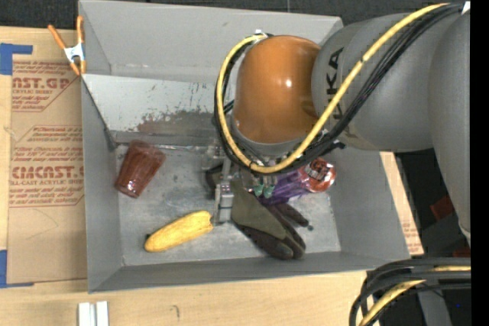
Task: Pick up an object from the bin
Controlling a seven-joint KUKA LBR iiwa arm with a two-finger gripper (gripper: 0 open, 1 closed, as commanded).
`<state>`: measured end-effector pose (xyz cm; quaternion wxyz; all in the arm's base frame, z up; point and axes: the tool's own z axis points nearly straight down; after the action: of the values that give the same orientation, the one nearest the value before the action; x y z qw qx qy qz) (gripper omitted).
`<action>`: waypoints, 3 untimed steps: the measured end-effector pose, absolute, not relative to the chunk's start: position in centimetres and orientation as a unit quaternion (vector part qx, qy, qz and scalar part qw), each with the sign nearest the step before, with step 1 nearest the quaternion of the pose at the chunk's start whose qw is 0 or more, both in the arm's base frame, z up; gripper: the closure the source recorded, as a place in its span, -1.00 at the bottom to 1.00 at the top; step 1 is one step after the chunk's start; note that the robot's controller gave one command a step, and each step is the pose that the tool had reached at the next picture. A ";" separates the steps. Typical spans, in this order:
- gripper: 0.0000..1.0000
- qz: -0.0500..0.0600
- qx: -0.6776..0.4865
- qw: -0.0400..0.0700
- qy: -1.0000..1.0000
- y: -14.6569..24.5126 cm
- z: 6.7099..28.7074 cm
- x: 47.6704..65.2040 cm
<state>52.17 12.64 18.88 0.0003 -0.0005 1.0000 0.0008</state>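
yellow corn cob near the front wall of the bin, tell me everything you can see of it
The yellow corn cob looks like a plastic toy ear: long, rounded and tapered, with a bumpy kernel surface that turns more orange toward its left end. It lies flat on the floor of the grey metal bin, close to the near wall, slanted so that its right end sits higher in the view. That end lies right beside the gripper; whether they touch cannot be told. It lies apart from the red translucent cup.

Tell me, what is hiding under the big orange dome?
Poking out from under it are the pincer, a purple thing, a red-and-white thing and a dark glove. The dome covers their other ends and the bin floor beneath, so anything else there is hidden.
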 end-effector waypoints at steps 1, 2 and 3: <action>-1.00 0.001 -0.019 0.003 1.000 12.4 13.3 50.8; -1.00 0.000 -0.093 0.001 0.996 15.1 8.0 49.8; 1.00 0.000 -0.169 0.001 0.986 15.8 7.0 49.1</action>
<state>49.13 15.80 6.98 0.0005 -0.1686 0.9857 0.0002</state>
